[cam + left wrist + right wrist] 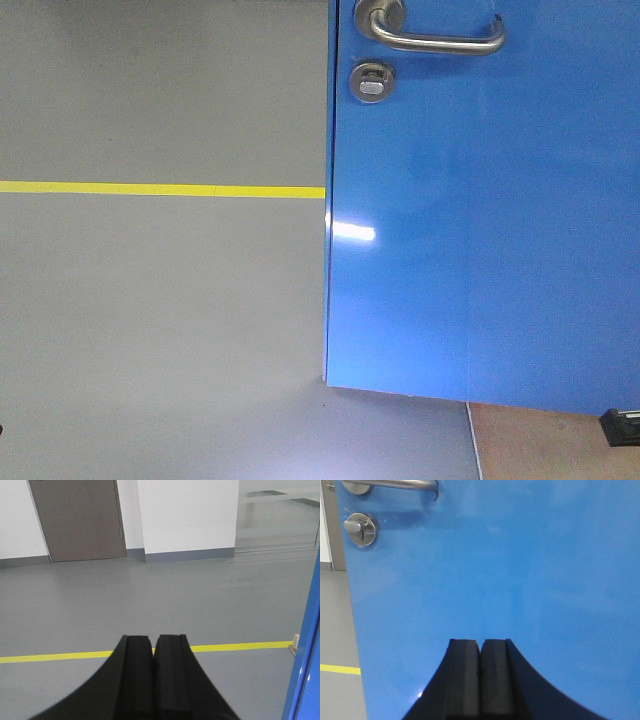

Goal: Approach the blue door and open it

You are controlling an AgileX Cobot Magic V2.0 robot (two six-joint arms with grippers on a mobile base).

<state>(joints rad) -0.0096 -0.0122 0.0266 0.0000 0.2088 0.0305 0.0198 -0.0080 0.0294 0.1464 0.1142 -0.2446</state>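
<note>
The glossy blue door [480, 230] fills the right half of the front view, its free edge near the middle. Its silver lever handle [435, 30] sits at the top, with the round thumb-turn lock [371, 81] just below. In the right wrist view the blue door [495, 570] is straight ahead, the lever handle [390, 485] and lock [361, 529] at upper left. My right gripper [480, 642] is shut and empty, well below the handle. My left gripper [153, 639] is shut and empty, pointing past the door's edge [306, 660] at open floor.
Grey floor with a yellow tape line [160, 189] lies left of the door. A brown floor patch [560, 445] shows under the door's bottom edge. A grey-brown door [80, 520] and white walls [187, 515] stand across the room. A small wooden block [294, 644] sits by the door edge.
</note>
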